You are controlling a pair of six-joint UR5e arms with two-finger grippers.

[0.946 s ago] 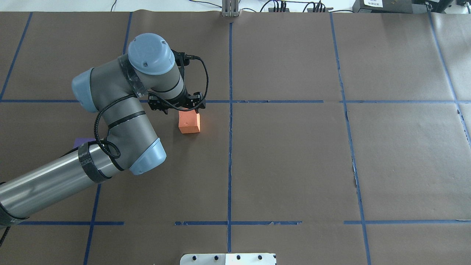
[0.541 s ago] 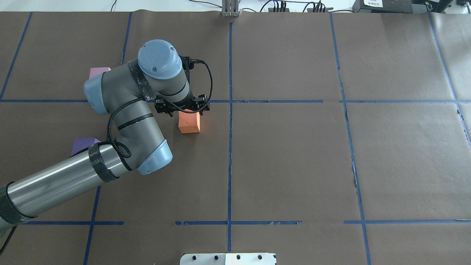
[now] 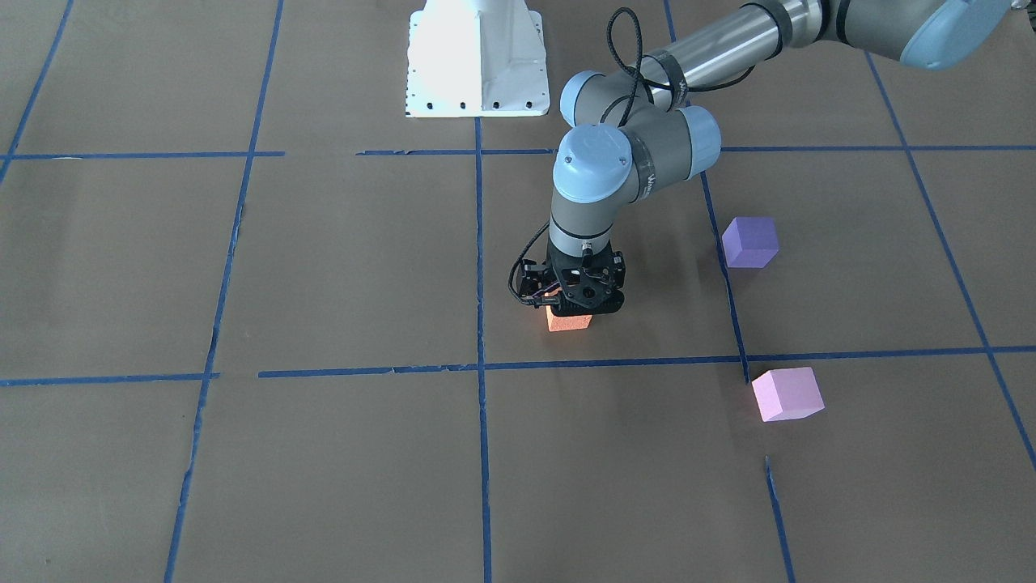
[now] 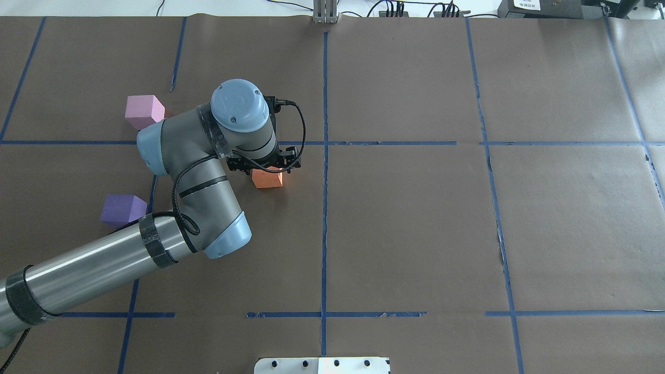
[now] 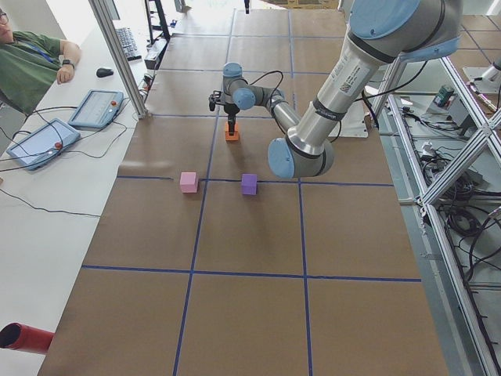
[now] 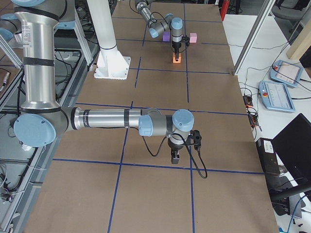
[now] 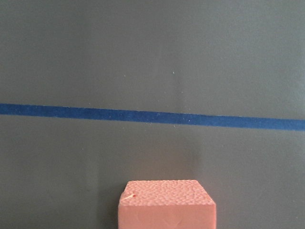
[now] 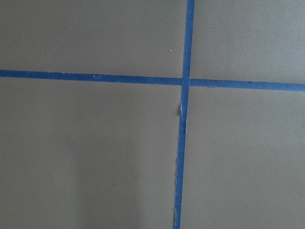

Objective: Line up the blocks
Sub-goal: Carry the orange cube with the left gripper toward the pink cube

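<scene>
The orange block (image 4: 267, 179) sits on the brown table just near a blue tape line; it also shows in the front view (image 3: 569, 322) and low in the left wrist view (image 7: 167, 205). My left gripper (image 4: 265, 167) hangs open right over it, covering its far half; it does not hold the block. The light pink block (image 4: 143, 110) and the violet-purple block (image 4: 122, 209) lie apart to the left, partly beside the left arm. My right gripper (image 6: 175, 156) shows only in the exterior right view, low over bare table; I cannot tell its state.
Blue tape lines (image 4: 324, 208) divide the brown paper into squares. The white robot base plate (image 3: 473, 73) stands at the robot's edge. An operator (image 5: 27, 59) and tablets (image 5: 94, 108) are at a side desk beyond the table.
My left arm has swung toward the robot and over the orange block, covering more of it. The pink and purple blocks have come out from under the arm. The orange block has not moved.
</scene>
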